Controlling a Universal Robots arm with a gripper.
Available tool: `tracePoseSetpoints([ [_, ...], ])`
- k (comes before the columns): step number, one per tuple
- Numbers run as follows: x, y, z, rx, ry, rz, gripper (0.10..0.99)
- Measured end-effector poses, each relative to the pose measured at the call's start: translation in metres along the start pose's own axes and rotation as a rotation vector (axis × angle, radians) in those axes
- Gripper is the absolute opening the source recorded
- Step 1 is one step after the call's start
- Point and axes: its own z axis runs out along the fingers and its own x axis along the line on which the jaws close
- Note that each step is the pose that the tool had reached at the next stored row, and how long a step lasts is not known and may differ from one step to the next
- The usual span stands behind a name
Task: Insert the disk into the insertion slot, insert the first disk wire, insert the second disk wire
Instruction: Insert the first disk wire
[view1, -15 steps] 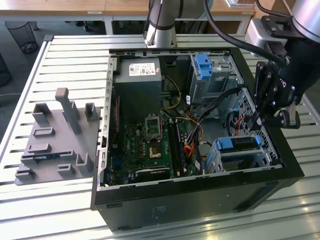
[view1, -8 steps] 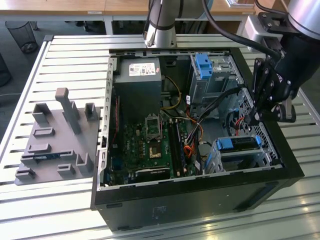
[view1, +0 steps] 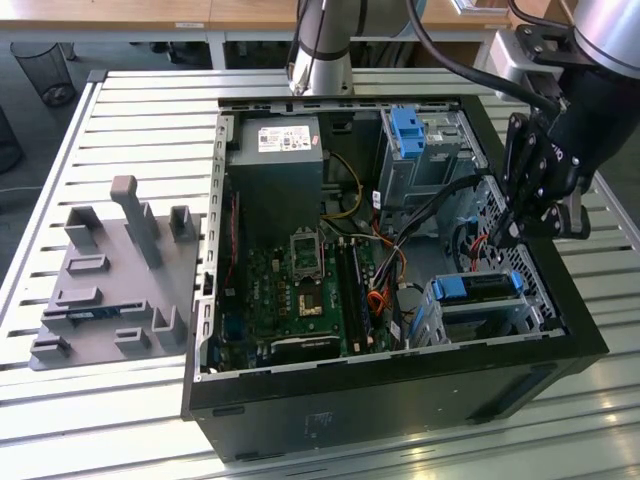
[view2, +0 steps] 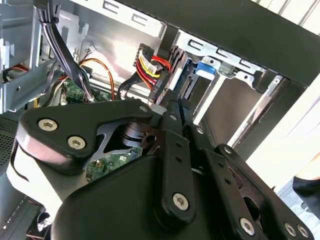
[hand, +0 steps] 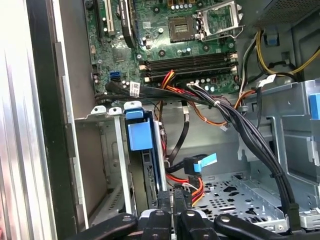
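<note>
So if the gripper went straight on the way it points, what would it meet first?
Probably the black connector on the red and yellow wires, just ahead of the gripper in the second wrist view, though depth is unclear.

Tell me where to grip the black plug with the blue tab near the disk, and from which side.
Probably grip the black plug across its hard body, not its floppy blue tab or cable. Come in through the open side of the case: the disk stands close on one flank and the black cable bundle crosses the other.
</note>
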Motion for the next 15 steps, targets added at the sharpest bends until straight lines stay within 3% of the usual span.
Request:
tracePoseSetpoints([
  [7, -0.0030, -0.0001, 0.0019, 0.000, -0.0003, 0.046, 0.188],
  [8, -0.0035, -0.0001, 0.0021, 0.000, -0.0004, 0.051, 0.247],
  [15, -0.0089, -0.0005, 0.0033, -0.002, -0.0002, 0.075, 0.247],
])
